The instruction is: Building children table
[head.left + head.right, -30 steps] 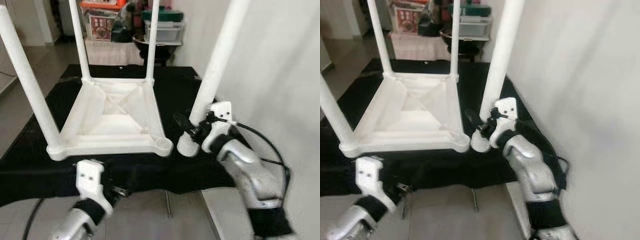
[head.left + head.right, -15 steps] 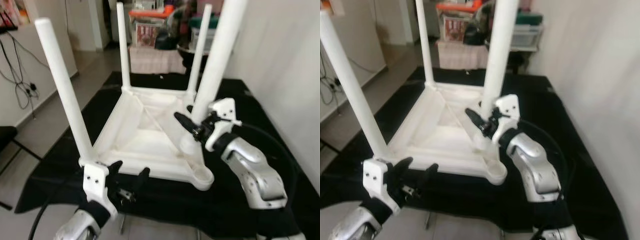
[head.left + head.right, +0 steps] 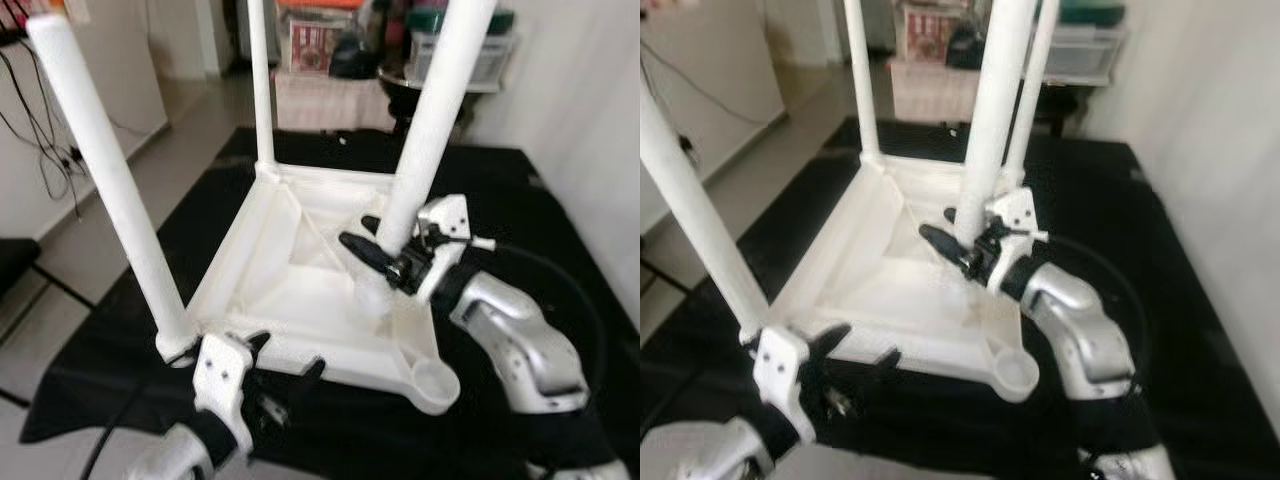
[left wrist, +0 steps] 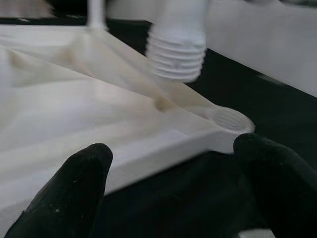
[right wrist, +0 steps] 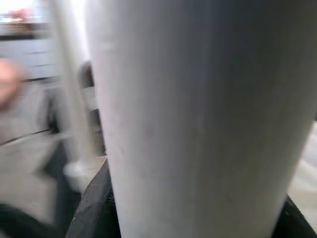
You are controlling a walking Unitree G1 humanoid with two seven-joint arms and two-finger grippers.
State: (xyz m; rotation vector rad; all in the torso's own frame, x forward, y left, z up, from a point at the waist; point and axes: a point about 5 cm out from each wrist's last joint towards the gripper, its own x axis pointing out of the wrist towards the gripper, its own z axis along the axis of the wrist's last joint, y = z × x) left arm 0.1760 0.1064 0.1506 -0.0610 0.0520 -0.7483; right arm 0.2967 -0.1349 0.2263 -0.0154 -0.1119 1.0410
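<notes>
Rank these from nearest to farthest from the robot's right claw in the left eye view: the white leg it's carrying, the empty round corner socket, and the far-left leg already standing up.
1. The loose leg, gripped in the right gripper.
2. The empty socket, at the upturned table's near right corner.
3. The standing leg, at the near left corner.

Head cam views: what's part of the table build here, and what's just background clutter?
Job:
- upturned white tabletop
- loose leg held by right gripper
- empty corner socket
- left gripper, open at the near edge

Clutter:
- storage boxes
- wall cables
</notes>
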